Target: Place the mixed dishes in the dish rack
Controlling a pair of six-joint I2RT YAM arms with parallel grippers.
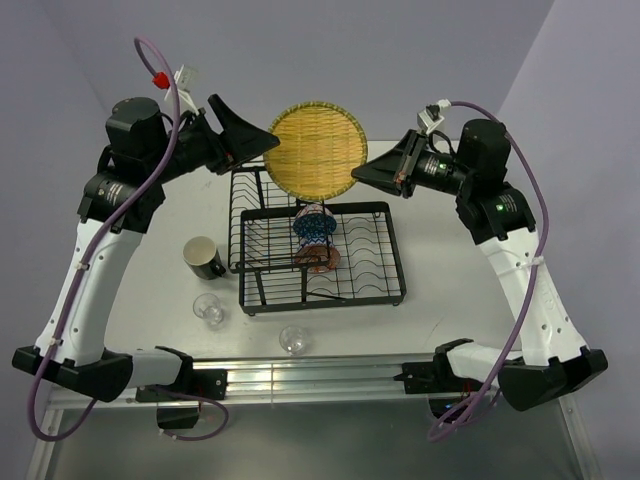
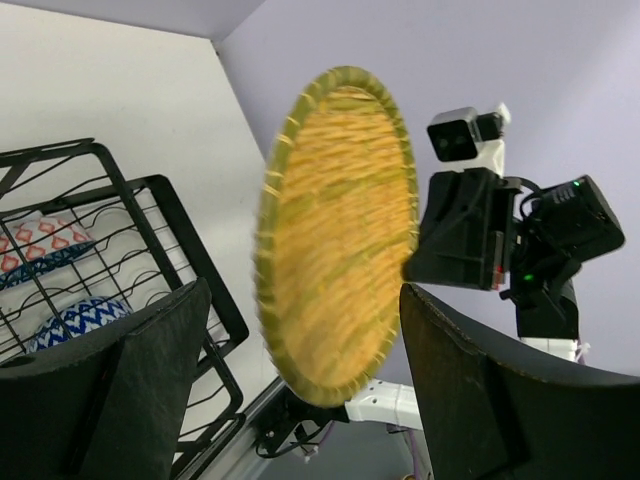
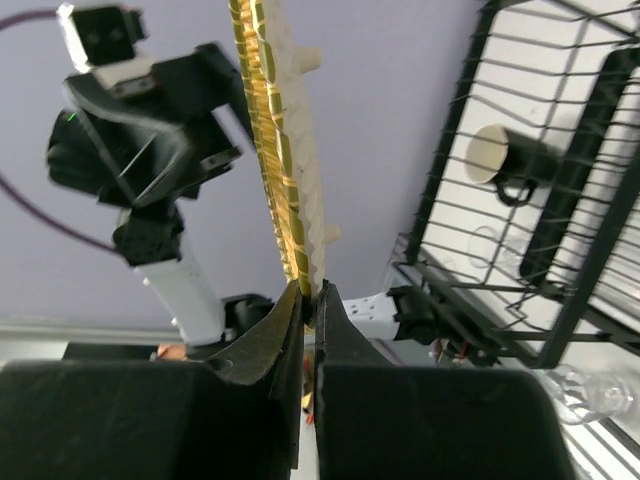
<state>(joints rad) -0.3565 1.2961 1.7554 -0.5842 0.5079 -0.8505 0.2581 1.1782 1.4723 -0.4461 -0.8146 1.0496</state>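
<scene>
The round yellow plate [image 1: 318, 148] hangs upright in the air above the back of the dish rack [image 1: 385, 250]. My right gripper [image 1: 362, 175] is shut on its right rim, seen edge-on in the right wrist view [image 3: 310, 295]. My left gripper [image 1: 265, 140] is open at the plate's left edge, and the plate [image 2: 340, 230] shows between its spread fingers. The blue patterned bowl [image 1: 315, 225] and the orange-red bowl [image 1: 320, 260] stand in the rack. The black mug [image 1: 203, 257] and two clear glass cups [image 1: 209, 309] [image 1: 294, 340] are on the table.
The rack's raised section [image 1: 250, 195] sits at its back left, under the left gripper. The mug stands just left of the rack. The table's front rail [image 1: 300, 378] runs just in front of the nearer glass cup.
</scene>
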